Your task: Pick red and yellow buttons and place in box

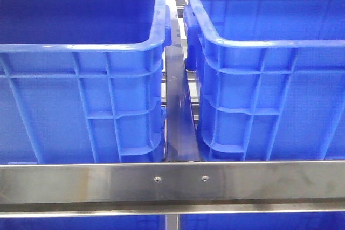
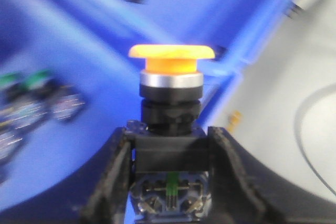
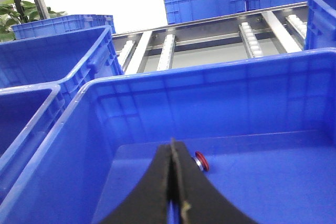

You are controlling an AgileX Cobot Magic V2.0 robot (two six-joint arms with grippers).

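Yellow button (image 2: 171, 72) clamped upright, L end effector (image 2: 170, 153)

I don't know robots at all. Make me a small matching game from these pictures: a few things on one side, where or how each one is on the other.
Things:
1. yellow button
2. red button
3. right gripper
4. steel rail

States:
A. shut, holding nothing
B. lying on a blue crate's floor
C. running across in front of the two crates
D. clamped upright in the left gripper

Pairs: 1-D, 2-B, 3-A, 4-C
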